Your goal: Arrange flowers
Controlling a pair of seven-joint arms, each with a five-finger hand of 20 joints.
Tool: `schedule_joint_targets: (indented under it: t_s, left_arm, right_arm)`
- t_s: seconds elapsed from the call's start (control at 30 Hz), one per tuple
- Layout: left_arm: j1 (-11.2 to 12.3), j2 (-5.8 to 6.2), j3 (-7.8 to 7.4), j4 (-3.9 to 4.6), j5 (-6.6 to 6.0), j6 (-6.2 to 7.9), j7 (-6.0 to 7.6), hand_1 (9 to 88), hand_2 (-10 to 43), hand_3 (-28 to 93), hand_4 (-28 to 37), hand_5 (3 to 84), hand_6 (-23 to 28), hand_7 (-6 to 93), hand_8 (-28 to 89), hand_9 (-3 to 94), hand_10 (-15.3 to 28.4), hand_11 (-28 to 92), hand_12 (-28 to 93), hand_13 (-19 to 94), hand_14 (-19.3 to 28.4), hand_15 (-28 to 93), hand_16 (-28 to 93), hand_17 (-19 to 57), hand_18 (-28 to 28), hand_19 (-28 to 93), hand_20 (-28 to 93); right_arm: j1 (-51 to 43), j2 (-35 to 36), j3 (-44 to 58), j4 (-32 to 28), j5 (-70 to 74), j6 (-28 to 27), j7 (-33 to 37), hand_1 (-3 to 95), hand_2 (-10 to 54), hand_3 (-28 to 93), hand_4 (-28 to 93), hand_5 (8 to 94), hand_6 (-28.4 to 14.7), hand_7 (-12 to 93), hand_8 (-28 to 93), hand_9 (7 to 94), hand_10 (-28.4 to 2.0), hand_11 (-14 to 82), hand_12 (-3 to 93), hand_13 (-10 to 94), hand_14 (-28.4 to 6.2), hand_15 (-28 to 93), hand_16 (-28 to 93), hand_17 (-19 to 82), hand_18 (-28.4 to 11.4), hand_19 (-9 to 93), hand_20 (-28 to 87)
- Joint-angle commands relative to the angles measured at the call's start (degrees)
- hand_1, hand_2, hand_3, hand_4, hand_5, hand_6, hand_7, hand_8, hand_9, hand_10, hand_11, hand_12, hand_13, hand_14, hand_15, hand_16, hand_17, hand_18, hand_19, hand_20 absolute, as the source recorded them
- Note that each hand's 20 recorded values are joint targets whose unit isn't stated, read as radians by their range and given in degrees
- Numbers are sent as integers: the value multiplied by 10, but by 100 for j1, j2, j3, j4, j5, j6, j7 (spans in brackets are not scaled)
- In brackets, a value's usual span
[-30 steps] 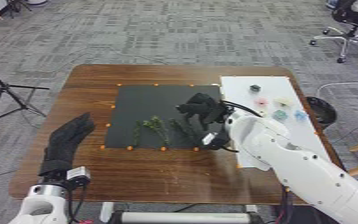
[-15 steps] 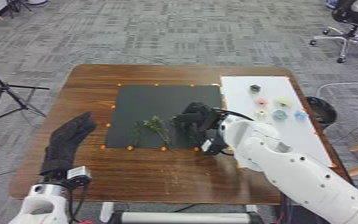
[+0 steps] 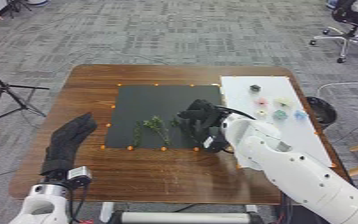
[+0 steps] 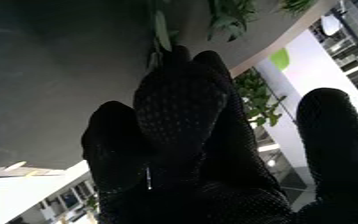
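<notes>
- My left hand (image 3: 67,142), fingers straight and together, holds nothing; it points to one o'clock at the table's (image 3: 140,177) left, eight o'clock from the black mat (image 3: 162,100).
- The mat has wood around its left, far and near edges, widest toward nine o'clock (roomy for moving).
- At the mat's seven o'clock, the thin left stem (image 3: 138,134) lies twelve to six.
- The middle stem (image 3: 157,128) lies beside it, leafy end toward eleven, bare end toward five.
- My right hand (image 3: 198,120), toward the mat's three o'clock, hides its right edge and part of another stem (image 3: 175,123). A leafy sprig (image 4: 161,31) meets its tip in the wrist view; the hand is partly closed; I cannot tell whether it grips.
- The flower heads (image 3: 280,115) sit toward twelve on the white sheet (image 3: 291,142).
</notes>
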Motion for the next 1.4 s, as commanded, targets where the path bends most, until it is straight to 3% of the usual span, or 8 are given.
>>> schedule_joint_targets:
  t_s: [0.03,0.2,0.4,0.83,1.4]
  left_arm:
    - [12,-46,15,10,18,-61,-32,191,36,718,-283,436,32,105,-63,419,128,166,120,351,165,154,43,22,141,119,166]
    - [-6,-48,14,9,37,-80,-5,192,37,718,-283,436,31,106,-64,418,128,164,121,351,166,154,44,22,141,119,166]
    - [62,-31,-30,-13,13,-58,-28,192,38,717,-283,435,31,106,-63,418,128,163,122,349,165,152,45,22,140,117,166]
    - [-10,-3,-15,-1,35,-137,-89,191,38,717,-283,434,31,103,-63,418,128,163,123,350,168,151,47,21,141,117,166]
    - [-5,-9,-25,-1,46,-157,-86,191,39,715,-283,434,31,103,-63,419,128,164,121,351,167,153,45,21,141,119,166]
  right_arm:
    - [-73,37,197,-342,673,271,-55,206,183,490,-103,596,-49,82,-42,635,-142,83,100,930,-51,509,307,615,-154,932,489]
    - [-566,273,749,-1079,1501,713,-119,217,183,471,-100,623,-39,96,-45,668,-142,89,103,935,-45,513,304,620,-154,932,496]
    - [-1414,596,1555,-1684,1430,921,-70,220,182,461,-88,651,-30,113,-49,709,-139,96,110,937,-41,524,299,628,-150,932,512]
    - [-2013,637,1671,-1327,1192,605,376,219,179,458,-83,652,-39,104,-51,703,-143,92,112,937,-44,536,289,633,-150,932,523]
    - [-2156,503,1451,-1452,1349,494,427,215,180,462,-88,650,-41,99,-47,699,-144,92,110,937,-45,539,287,635,-151,932,525]
